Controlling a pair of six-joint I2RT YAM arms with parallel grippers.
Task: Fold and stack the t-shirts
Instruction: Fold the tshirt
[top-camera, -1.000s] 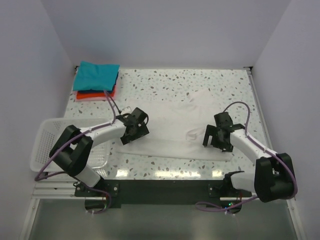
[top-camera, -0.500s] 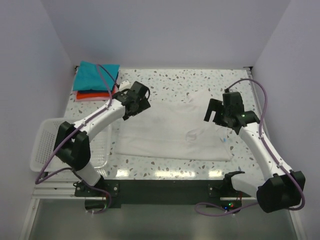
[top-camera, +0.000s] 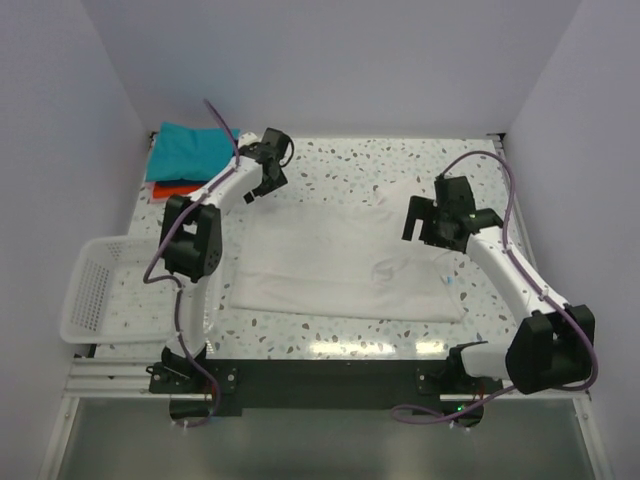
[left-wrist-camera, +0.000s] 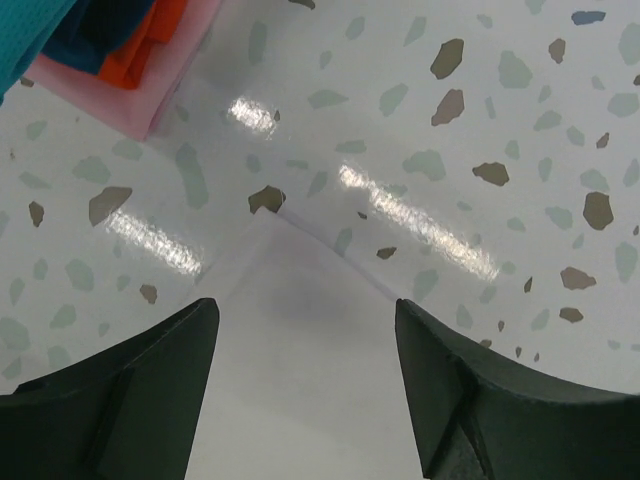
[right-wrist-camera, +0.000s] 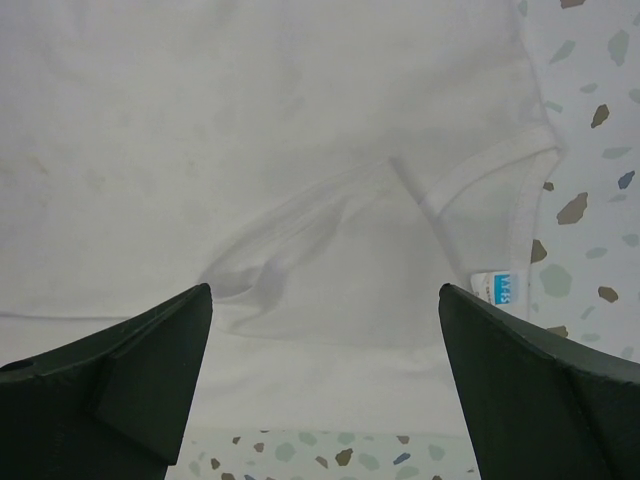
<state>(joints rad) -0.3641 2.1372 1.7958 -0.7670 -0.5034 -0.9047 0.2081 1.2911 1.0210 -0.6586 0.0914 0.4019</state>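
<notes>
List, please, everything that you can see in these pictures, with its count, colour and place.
white t-shirt: one, white, spread flat in the middle of the table
teal t-shirt: one, teal, folded, on top of the stack at the far left corner
red-orange t-shirt: one, red-orange, under the teal one
pink layer: one, pink, at the bottom of that stack; what it is cannot be told
basket: one, white mesh, near left edge
table: one, white with speckles
left fingers: two, black, open, over the white t-shirt's far left corner
right fingers: two, black, open, over its collar
</notes>
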